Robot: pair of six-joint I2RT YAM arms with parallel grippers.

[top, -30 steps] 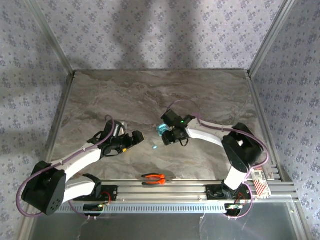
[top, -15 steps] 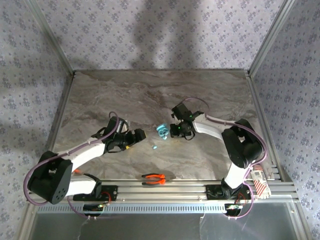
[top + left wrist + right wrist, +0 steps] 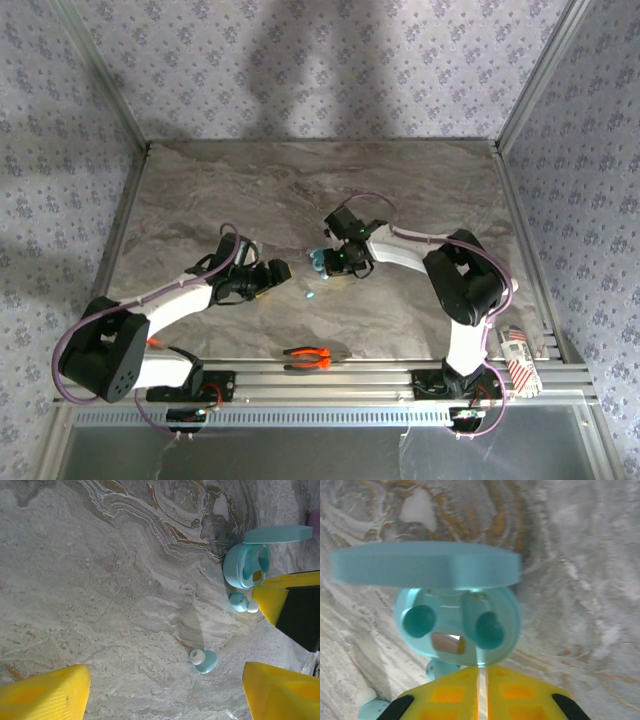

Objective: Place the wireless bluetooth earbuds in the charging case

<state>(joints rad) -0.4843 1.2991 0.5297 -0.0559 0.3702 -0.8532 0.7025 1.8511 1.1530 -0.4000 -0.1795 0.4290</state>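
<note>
Nothing is inserted yet: the open charging case shows empty wells, teal earbuds lie loose beside it, the left end effector gapes empty, and the right end effector is pinched closed on nothing.

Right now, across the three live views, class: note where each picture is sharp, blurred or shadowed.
Top external: evenly lit, with soft dark shadows across the back wall. Left wrist: marble table and teal earbuds crisp, left fingers slightly soft. Right wrist: open charging case and right fingers blurred, seemingly too close to focus.
</note>
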